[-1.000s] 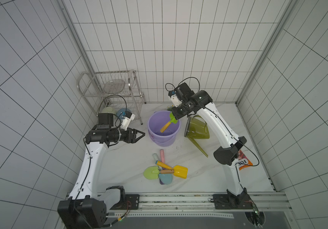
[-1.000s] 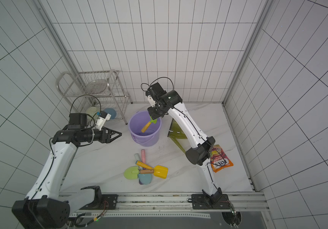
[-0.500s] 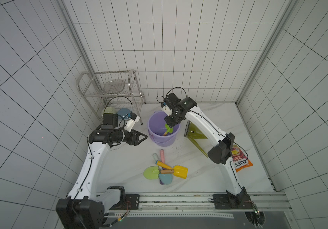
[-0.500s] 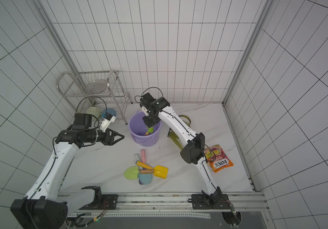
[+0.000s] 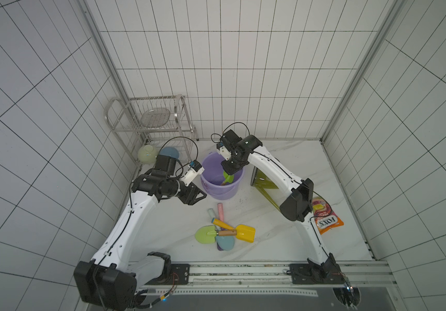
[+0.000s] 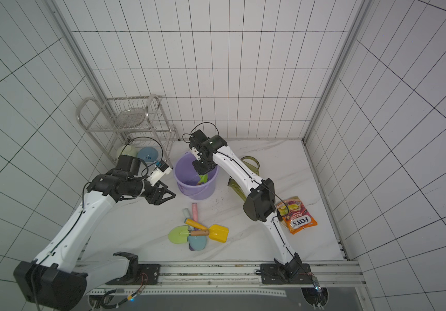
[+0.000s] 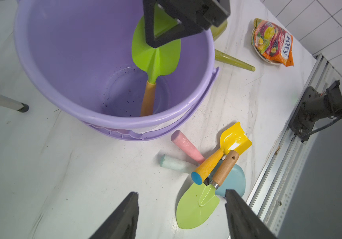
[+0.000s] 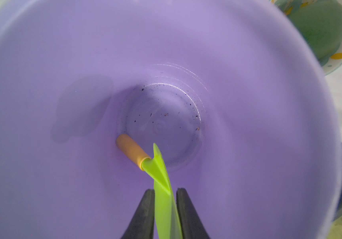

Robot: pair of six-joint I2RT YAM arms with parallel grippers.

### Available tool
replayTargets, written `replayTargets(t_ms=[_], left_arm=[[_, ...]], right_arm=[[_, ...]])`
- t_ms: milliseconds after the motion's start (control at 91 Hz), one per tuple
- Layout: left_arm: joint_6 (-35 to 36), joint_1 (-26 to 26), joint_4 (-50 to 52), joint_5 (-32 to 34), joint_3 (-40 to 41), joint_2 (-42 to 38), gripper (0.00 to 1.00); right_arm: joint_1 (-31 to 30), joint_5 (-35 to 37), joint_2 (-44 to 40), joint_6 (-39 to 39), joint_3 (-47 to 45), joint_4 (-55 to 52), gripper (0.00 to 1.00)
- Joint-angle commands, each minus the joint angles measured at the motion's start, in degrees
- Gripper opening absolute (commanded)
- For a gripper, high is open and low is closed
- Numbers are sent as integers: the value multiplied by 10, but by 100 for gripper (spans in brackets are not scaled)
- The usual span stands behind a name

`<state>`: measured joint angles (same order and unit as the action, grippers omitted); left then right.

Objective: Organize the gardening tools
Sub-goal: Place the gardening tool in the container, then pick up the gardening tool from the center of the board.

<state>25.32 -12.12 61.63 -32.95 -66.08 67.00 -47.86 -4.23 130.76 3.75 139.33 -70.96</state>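
Observation:
A green shovel (image 7: 155, 55) with an orange handle stands in the lilac bucket (image 5: 221, 192), handle end on the floor. My right gripper (image 8: 162, 189) reaches into the bucket, jaws slightly parted either side of the blade (image 8: 159, 171), a thin gap on one side. My left gripper (image 5: 197, 199) hovers open and empty just left of the bucket. In front lies a pile: a yellow shovel (image 5: 246, 232), a light-green trowel (image 5: 204, 234) with a wooden handle, a teal blade (image 5: 225, 243), and pink (image 7: 186, 147) and mint (image 7: 174, 163) handles. The olive watering can (image 5: 262, 180) sits right of the bucket, partly behind my right arm.
An orange snack bag (image 5: 327, 219) lies on a small plate at the right. A steel wire rack (image 5: 154, 118) stands at the back left, with two bowls (image 5: 147, 154) on its lower shelf. The arms' mounting rail (image 5: 243, 269) runs along the front edge.
My right gripper has lowered the green shovel into the bucket and its jaws have eased apart. My left arm has shifted slightly closer to the bucket.

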Motion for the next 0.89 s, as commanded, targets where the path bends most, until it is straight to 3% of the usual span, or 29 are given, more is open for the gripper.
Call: replayTargets(t_ms=[0,253,451,880], left_arm=[[52,-21,4,32,-6,-1,68],[171,-77,28,42,-11,0,67],[258,-157,26,144,5,15,64],[288,-309,-41,290,73,51,62]], right_arm=[[9,-22,-73,13,-30,23,33],[33,-73,-225,39,-188,106,53],[44,-135,-337,66,-346,182,62],[45,-176,-564,114,-650,354,71]])
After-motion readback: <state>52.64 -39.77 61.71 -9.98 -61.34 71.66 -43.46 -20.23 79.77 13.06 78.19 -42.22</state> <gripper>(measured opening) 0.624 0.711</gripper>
